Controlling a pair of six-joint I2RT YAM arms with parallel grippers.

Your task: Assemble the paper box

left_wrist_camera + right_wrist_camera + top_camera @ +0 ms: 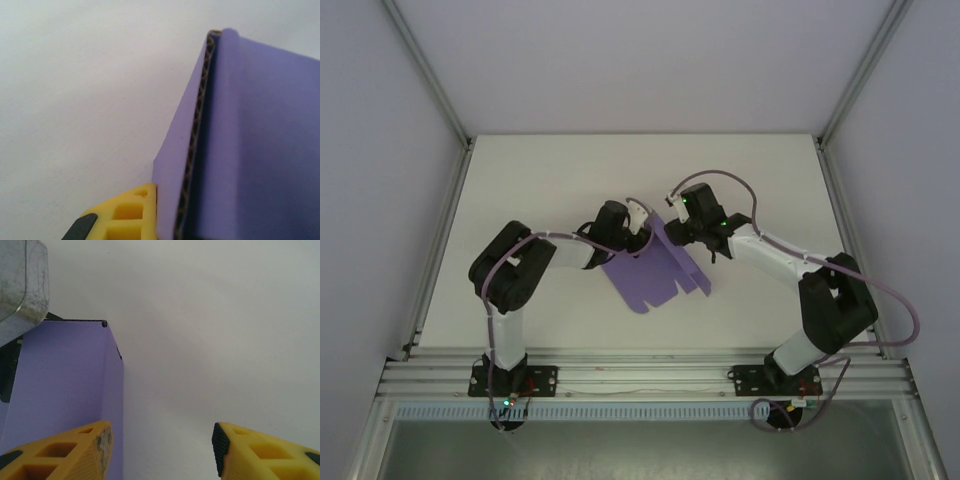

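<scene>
The paper box (655, 270) is a violet-purple die-cut card, partly folded, lying mid-table between both arms. My left gripper (638, 236) is at its far left edge, shut on a raised panel. In the left wrist view the panel's corrugated edge (197, 135) runs upward, pressed against one yellow finger (127, 212); the other finger is hidden behind the card. My right gripper (686, 234) hovers at the far right edge and stands open (162, 450). Its left finger (92, 450) is in front of an upright purple wall (65, 380), with only bare table between the fingers.
The white table (620, 180) is walled by pale panels and metal frame posts (430, 80) at the back corners. A grey rounded part (22, 285) sits at the top left of the right wrist view. The arm bases stand on the near rail (640, 378).
</scene>
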